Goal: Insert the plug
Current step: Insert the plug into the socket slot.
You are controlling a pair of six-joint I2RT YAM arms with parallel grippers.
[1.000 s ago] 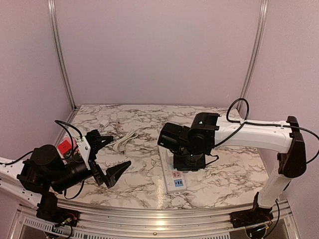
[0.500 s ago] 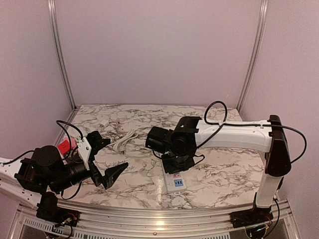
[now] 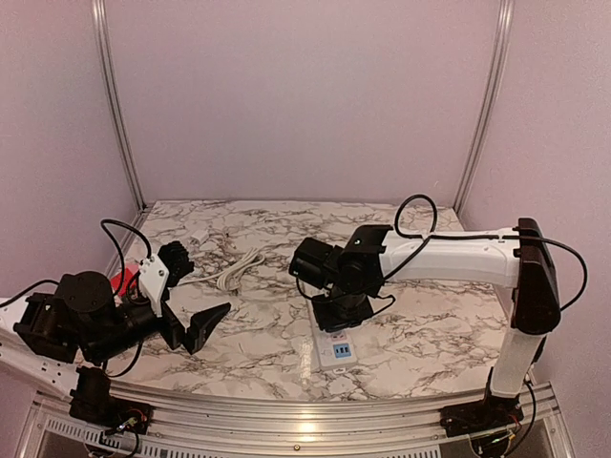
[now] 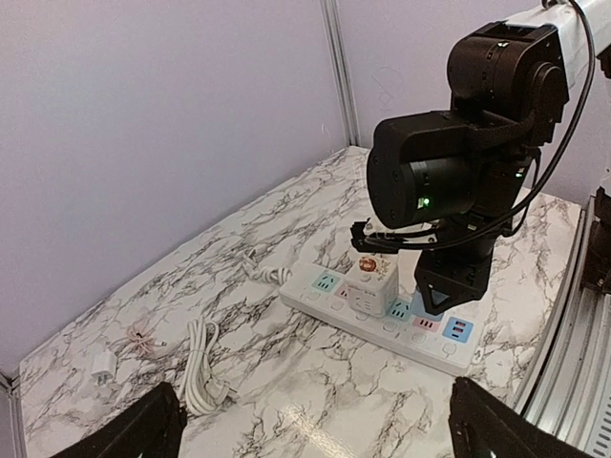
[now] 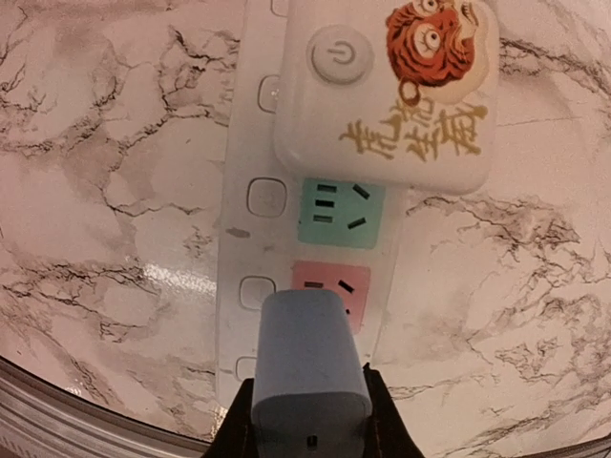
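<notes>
Clamping pale grey plug [image 5: 307, 367] in right gripper [image 5: 310, 434], fingers tight on both sides. Holding it toward near end of power strip [image 5: 250, 248], tip overlapping pink socket [image 5: 334, 286]; can't tell if seated. Just beyond: green socket [image 5: 341, 212], then tiger-print cube adapter [image 5: 382, 86]. Hovering with left gripper [image 3: 196, 286] spread wide at near left, well apart from strip

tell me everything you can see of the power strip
The power strip is a long white plastic bar lying flat on the marble table. It has teal, pink and blue sockets, each with a square button beside it. A white cube adapter with a tiger print sits on it. The right gripper holds a plug over the pink socket; contact is unclear.
</notes>
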